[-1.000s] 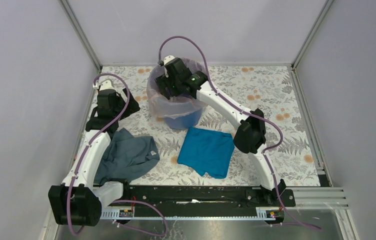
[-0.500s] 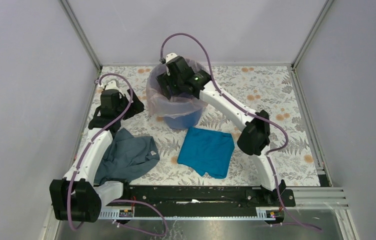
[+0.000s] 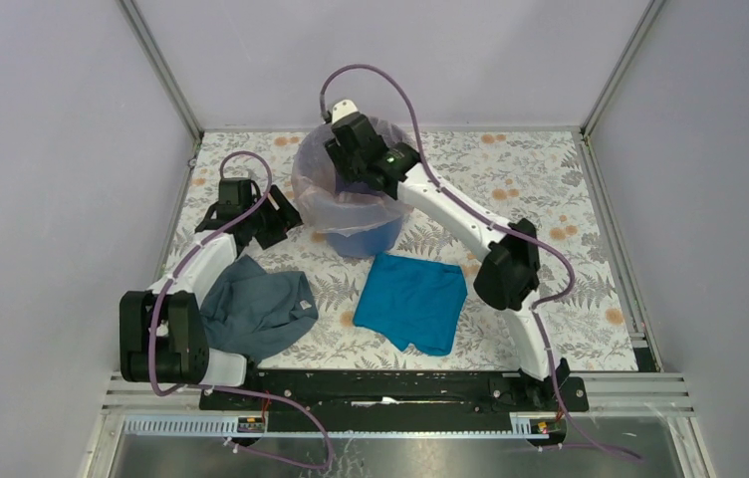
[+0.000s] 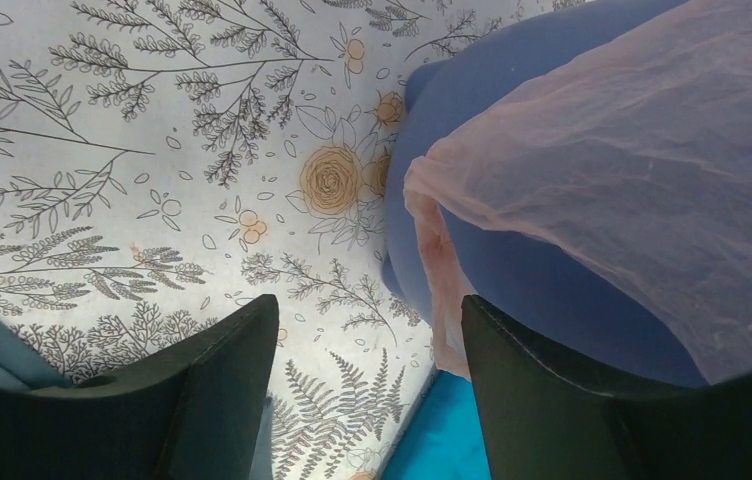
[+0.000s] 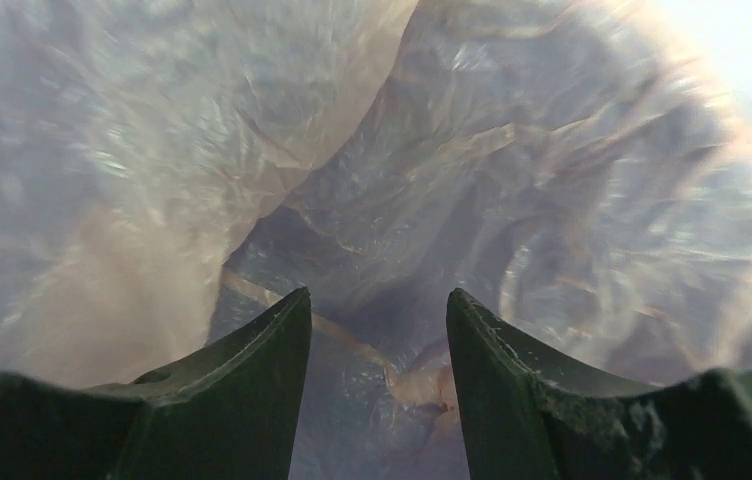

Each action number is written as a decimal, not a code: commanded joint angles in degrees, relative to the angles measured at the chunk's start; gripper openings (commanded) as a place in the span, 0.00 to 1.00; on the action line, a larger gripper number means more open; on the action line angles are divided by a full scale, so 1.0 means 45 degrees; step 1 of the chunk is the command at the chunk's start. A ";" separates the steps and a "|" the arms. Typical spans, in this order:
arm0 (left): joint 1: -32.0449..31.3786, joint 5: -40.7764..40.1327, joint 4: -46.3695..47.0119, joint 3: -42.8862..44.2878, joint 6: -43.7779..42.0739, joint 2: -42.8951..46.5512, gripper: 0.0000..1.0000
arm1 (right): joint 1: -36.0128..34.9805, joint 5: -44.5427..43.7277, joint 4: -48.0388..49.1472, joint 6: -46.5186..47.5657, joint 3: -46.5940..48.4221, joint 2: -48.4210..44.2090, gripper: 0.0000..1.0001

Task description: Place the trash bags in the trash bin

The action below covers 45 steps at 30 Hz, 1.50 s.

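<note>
The round blue plastic trash bin (image 3: 366, 239) stands upright on the floral-patterned counter (image 3: 550, 199), its long axis vertical. A translucent pinkish plastic trash bag (image 4: 652, 150) lines it and spills over the rim as a loose skirt.

The right tool (image 5: 374, 300) points down inside the bin's mouth. Its jaws are parted about halfway and nothing sits between them. Crumpled bag film lies ahead of it and on every side, with the dark bottom of the pocket just beyond its tips.

The left tool (image 4: 370, 305) is outside, low and near the bin's wall. Its jaws are spread wide and empty. From it, the bag's hanging hem lies just ahead and to the right, draped against the blue wall and near the right-hand finger, not yet between the jaws.

As I judge it, the left arm is the nearer one to that outer hem, and closing on it needs a short reach forward and rightward. The right arm is the better placed to press the film deeper.
</note>
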<state>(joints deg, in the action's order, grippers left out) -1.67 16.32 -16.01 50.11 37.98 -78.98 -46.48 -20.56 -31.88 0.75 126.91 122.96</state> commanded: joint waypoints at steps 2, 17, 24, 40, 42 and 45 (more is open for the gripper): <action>0.0056 0.0755 0.0804 0.0525 0.0174 -0.0242 0.69 | -0.0091 -0.0571 0.0324 0.0330 -0.0186 0.1089 0.59; -0.0104 0.1125 0.1253 0.0369 0.0240 -0.0618 0.65 | 0.0406 0.3370 0.0397 -0.1858 -0.0935 0.2012 0.41; -0.0213 0.1072 0.1345 0.0308 0.0233 -0.0588 0.64 | 0.0874 0.4216 -0.0592 -0.1909 -0.0371 0.2468 0.56; -0.0390 0.0779 0.1292 0.0151 0.0081 -0.0340 0.63 | 0.0912 0.2947 -0.2194 -0.1506 0.2307 0.3022 1.00; -0.0409 0.0787 0.1287 0.0164 0.0076 -0.0340 0.64 | 0.0914 0.3001 -0.2280 -0.1634 0.2283 0.3001 1.00; -0.0410 0.0798 0.1292 0.0164 0.0057 -0.0330 0.63 | 0.0890 0.3243 -0.2077 -0.1809 0.1838 0.2694 1.00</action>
<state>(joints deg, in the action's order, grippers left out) -3.33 20.10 -12.32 50.13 39.05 -81.89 -42.17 -5.50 -40.86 -6.76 134.85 139.13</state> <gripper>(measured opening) 0.636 0.993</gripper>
